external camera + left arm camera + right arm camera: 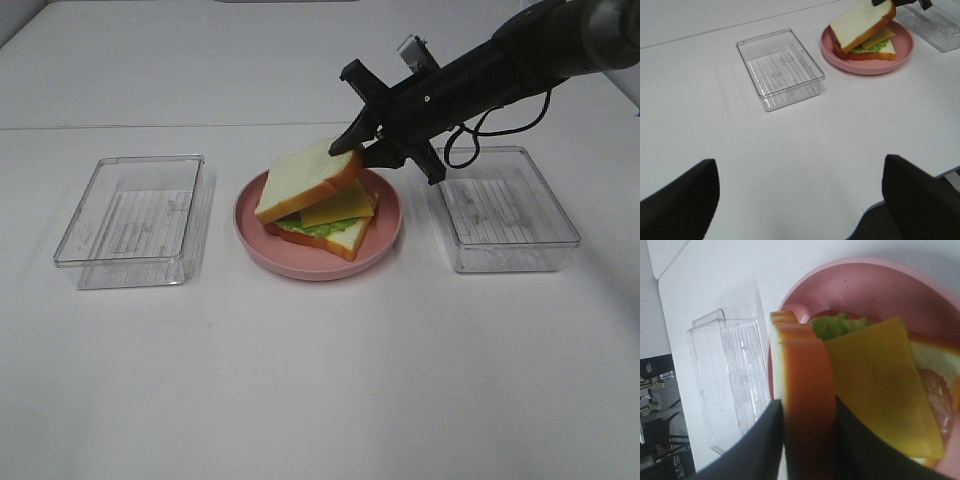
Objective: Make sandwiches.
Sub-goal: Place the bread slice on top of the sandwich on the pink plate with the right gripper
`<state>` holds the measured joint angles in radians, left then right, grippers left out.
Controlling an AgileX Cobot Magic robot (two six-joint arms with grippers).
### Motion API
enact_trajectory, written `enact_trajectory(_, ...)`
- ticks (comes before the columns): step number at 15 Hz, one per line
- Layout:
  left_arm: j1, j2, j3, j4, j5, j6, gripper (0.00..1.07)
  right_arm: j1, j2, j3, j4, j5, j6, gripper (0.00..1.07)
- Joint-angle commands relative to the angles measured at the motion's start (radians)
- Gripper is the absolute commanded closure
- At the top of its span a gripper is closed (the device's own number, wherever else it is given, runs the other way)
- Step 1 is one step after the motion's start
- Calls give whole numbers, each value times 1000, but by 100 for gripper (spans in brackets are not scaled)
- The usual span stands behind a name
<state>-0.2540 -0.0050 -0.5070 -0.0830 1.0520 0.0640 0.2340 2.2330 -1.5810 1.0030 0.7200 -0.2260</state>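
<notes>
While the right gripper [365,150] has its jaws clenched on the tilted cream-white top bread slice [305,178], the sandwich stack [330,225] sits on the round pink plate [290,255] at frame centre; the left gripper [800,200] is spread open over the white desk [320,390].

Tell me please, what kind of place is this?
Probably a robot test bench, not a kitchen: a bare white table, two clear trays, and a sandwich on a pink plate.
</notes>
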Motion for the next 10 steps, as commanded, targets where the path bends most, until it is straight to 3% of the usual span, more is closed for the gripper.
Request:
enact_trajectory(1, -4, -23, 3, 1, -12, -8, 23, 0, -1, 4, -16, 10, -8, 37)
enact_trajectory(2, -4, -23, 3, 1, -12, -8, 23, 0, -1, 4, -24, 21, -8, 28)
enact_trajectory(5, -4, -23, 3, 1, -12, -8, 23, 0, -1, 4, -66, 48, -8, 26)
enact_trajectory(10, -4, -23, 3, 1, -12, -8, 23, 1, -83, 4, -373, 77, 121, 26)
